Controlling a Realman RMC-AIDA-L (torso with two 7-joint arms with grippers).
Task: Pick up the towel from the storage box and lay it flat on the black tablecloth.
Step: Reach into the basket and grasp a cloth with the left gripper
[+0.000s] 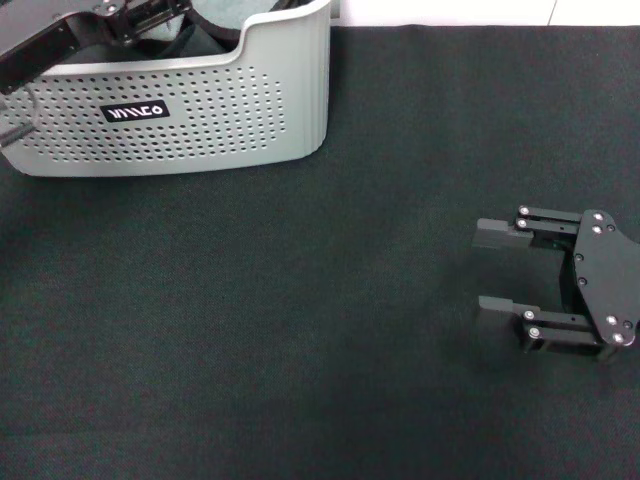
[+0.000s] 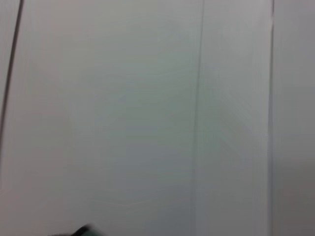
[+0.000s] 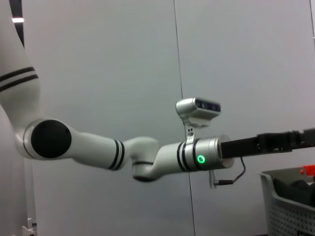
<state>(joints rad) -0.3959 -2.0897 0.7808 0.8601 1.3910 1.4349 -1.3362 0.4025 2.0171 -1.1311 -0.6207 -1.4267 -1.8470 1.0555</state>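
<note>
- The left gripper [image 1: 150, 20] reaches over the light grey perforated plastic storage box [image 1: 200, 110] at the far left of the wide black fuzzy tablecloth [image 1: 300, 330]; whether its fingers are open, I cannot tell.
- The towel is not recognisable; light grey cloth and dark shapes show inside the box.
- To grasp well, descend straight, clear of the rim, and pinch one layer near an edge.
- The right gripper [image 1: 497, 270] hangs above the cloth, fingers spread and empty.

Left end effector [image 1: 150, 15] above storage box [image 1: 180, 120]; right end effector [image 1: 497, 270] parked, spread.
</note>
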